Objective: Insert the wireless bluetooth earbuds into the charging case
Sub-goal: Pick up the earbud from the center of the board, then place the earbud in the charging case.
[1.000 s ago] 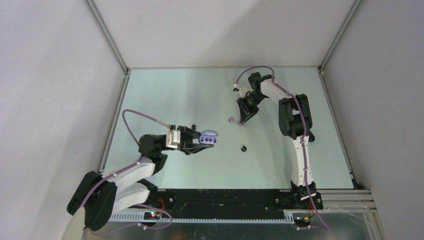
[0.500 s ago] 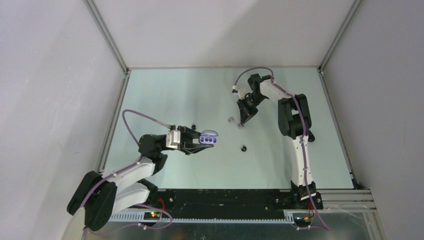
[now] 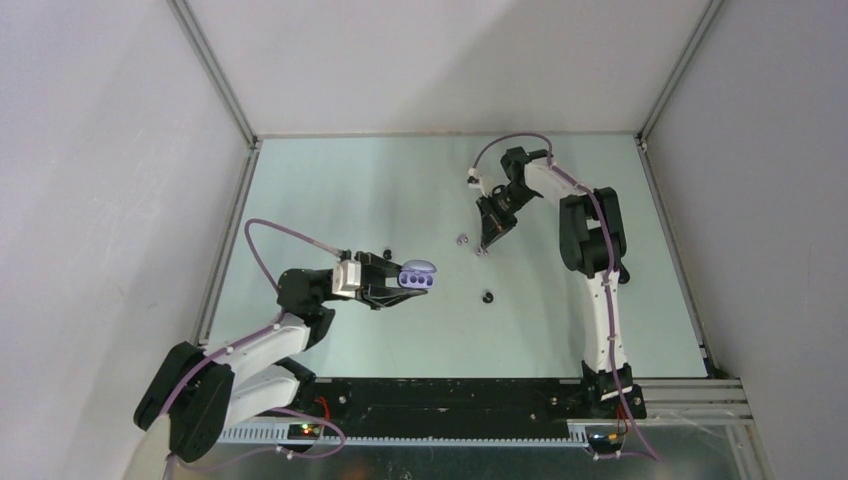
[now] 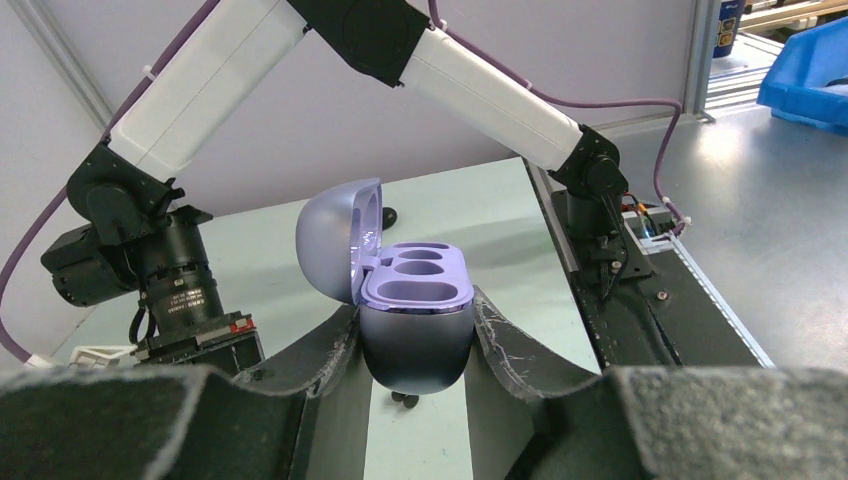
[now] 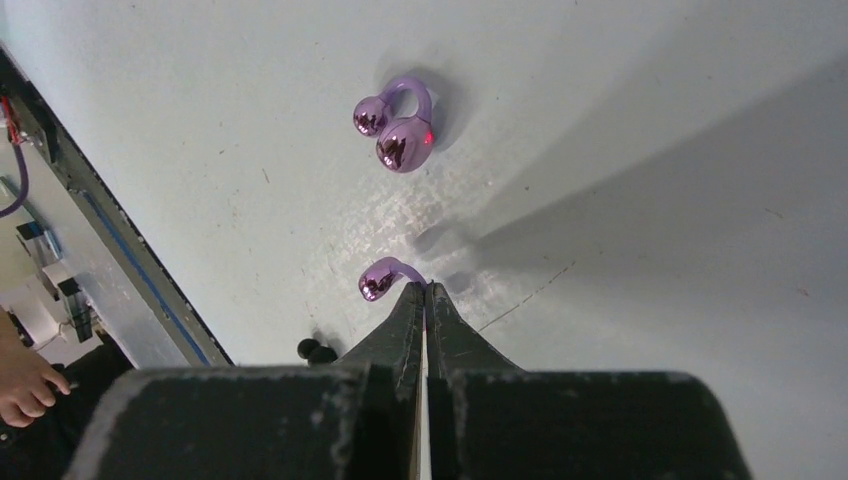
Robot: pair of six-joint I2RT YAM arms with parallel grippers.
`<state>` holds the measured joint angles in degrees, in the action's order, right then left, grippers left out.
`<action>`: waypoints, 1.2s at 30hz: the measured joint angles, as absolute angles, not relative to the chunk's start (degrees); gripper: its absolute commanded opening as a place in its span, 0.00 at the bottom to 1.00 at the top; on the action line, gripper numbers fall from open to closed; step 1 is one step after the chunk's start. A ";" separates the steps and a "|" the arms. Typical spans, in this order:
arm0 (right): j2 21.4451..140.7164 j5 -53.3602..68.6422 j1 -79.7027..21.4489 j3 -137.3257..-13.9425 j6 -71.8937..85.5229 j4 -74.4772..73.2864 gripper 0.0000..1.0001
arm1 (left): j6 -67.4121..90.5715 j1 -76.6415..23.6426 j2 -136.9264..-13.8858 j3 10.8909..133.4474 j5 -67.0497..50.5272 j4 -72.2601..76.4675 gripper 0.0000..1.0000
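While the left tool (image 4: 417, 322) clamps the charging case (image 4: 415, 290) by its rounded base, it holds it off the worktop (image 3: 350, 190) with the lid swung back and all four sockets facing up. That looks meant to offer steady, open seats to the other arm. All four sockets are empty.

The right tool (image 5: 425, 296) points down at the worktop, well apart from the case. Its jaws are drawn together, and the thin band of the nearer purple earbud (image 5: 378, 278) seems caught at their tips, its glossy ball sticking out to one side. Taking the band rather than the slippery ball probably gives the surer hold. The second purple earbud (image 5: 397, 125) lies free just beyond. One black earbud (image 3: 487, 296) sits between the arms, another (image 3: 388, 253) beside the left arm.

Compared with a second ago, the right jaws have gone from parted around that bud to shut. The left arm and case have not shifted, and no bud has moved.
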<state>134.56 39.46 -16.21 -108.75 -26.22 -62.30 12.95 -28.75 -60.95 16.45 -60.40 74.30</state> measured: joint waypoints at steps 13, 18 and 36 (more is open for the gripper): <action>109.14 35.75 -12.25 -96.68 -20.88 -52.69 0.00 | 11.49 -28.75 -61.67 16.45 -54.52 71.50 0.00; 90.00 28.62 -14.92 -88.97 -15.86 -45.10 0.00 | 11.49 -28.86 -63.05 16.45 -48.42 71.24 0.00; 71.66 9.52 -36.12 -87.39 -6.39 -32.86 0.00 | 16.69 -24.95 -67.81 20.71 -37.69 68.31 0.00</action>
<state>71.66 9.52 -36.12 -87.39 -6.39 -32.86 16.69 -24.95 -67.81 20.71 -37.69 68.31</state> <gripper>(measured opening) 0.009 0.374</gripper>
